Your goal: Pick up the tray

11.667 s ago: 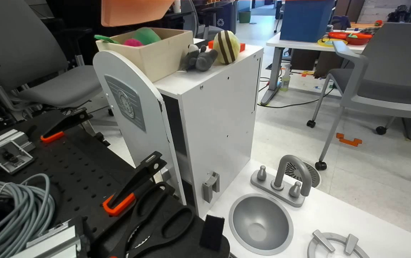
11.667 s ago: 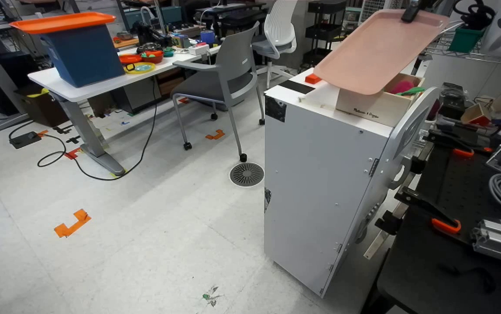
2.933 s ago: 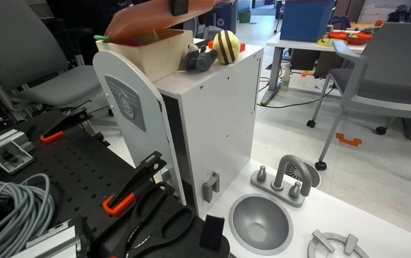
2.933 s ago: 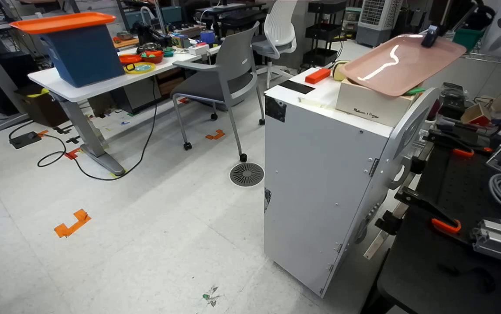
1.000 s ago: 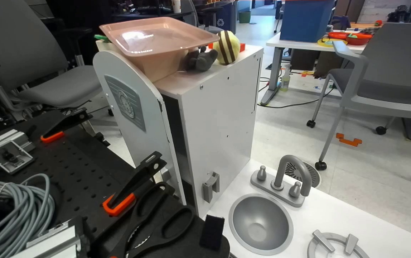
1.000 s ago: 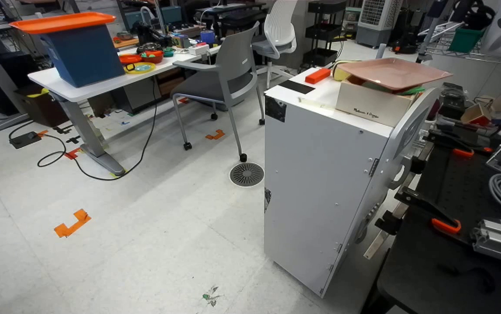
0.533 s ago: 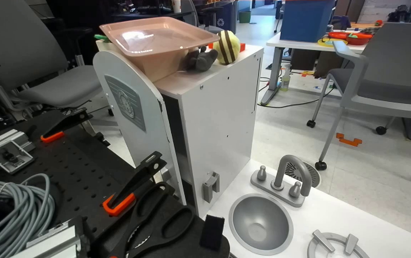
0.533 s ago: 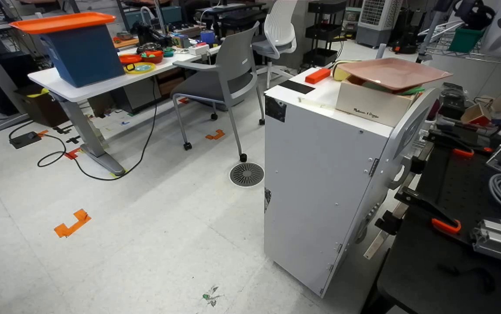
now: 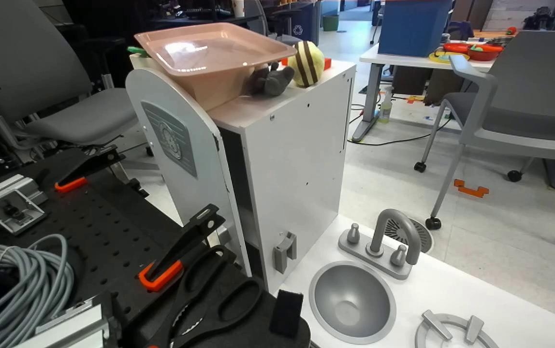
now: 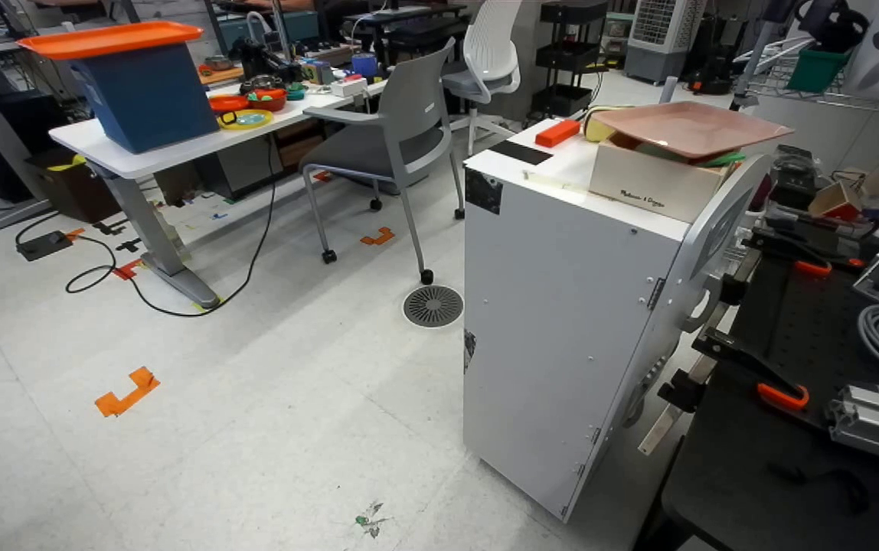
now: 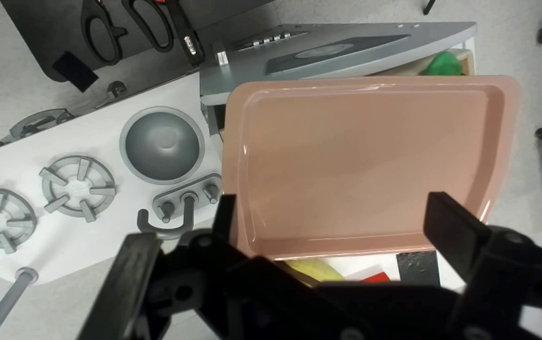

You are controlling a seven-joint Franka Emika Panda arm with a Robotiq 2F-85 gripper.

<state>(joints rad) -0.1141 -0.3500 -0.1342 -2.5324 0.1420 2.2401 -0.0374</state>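
The tray (image 9: pixel 217 50), salmon-pink and shallow, lies across the top of a wooden box (image 10: pixel 658 180) on the white cabinet, slightly tilted, in both exterior views. From above, in the wrist view, nearly the whole tray (image 11: pixel 365 156) shows. My gripper (image 11: pixel 331 204) is spread wide open, its dark fingers (image 11: pixel 457 231) overlapping the tray's near side in the picture. Nothing is held between them, and the tray does not appear touched. Neither exterior view shows the fingers. The box's contents are mostly hidden under the tray.
A striped yellow plush (image 9: pixel 305 64), a grey plush (image 9: pixel 277 81) and a red block (image 10: pixel 558 133) share the cabinet top (image 10: pixel 570 170). The cabinet's door (image 9: pixel 181 145) stands beside the box. A sink counter with a faucet (image 9: pixel 393 232) adjoins; a black table (image 9: pixel 98 241) is alongside.
Earlier the tray hung tilted in my gripper, then came down over the box. By one second ago it lay released there, gripper gone from view; since then the tray has stayed still.
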